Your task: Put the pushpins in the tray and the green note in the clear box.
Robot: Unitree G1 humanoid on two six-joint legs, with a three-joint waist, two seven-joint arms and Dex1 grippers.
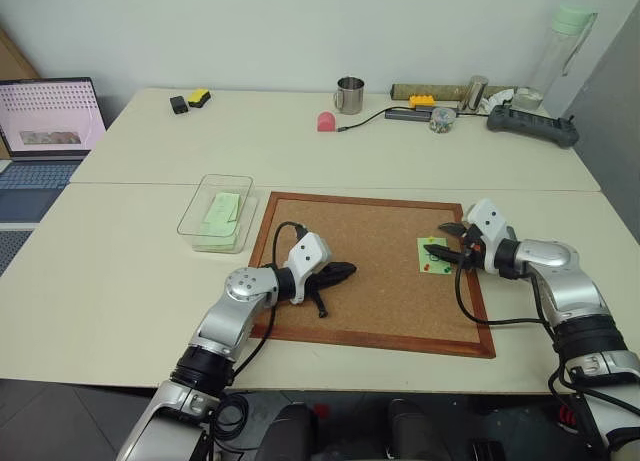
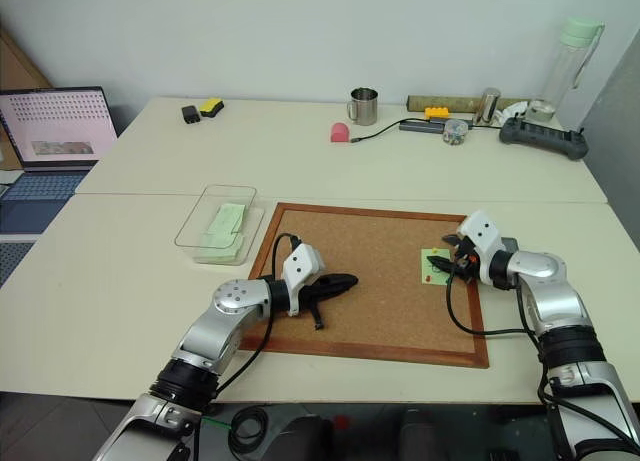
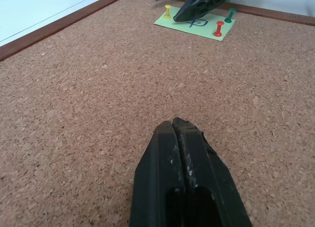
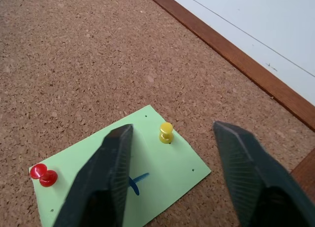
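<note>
1. Right end effector [image 4: 170, 138] hangs with jaws apart, straddling the yellow pushpin [image 4: 166, 132] standing upright in the green note [image 4: 167, 170].
2. Left end effector [image 3: 183, 133] is closed, empty, over the corkboard [image 1: 380, 311].
3. Green note lies flat near the corkboard's right edge; red pushpin [image 4: 44, 174] at another corner.

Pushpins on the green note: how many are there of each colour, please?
Yellow pushpin: 1
Red pushpin: 1
Green pushpin: 1
Total: 3, all standing in the green note on the cork board.

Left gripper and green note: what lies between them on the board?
Only bare cork board separates the left gripper from the green note, in the left wrist view.
</note>
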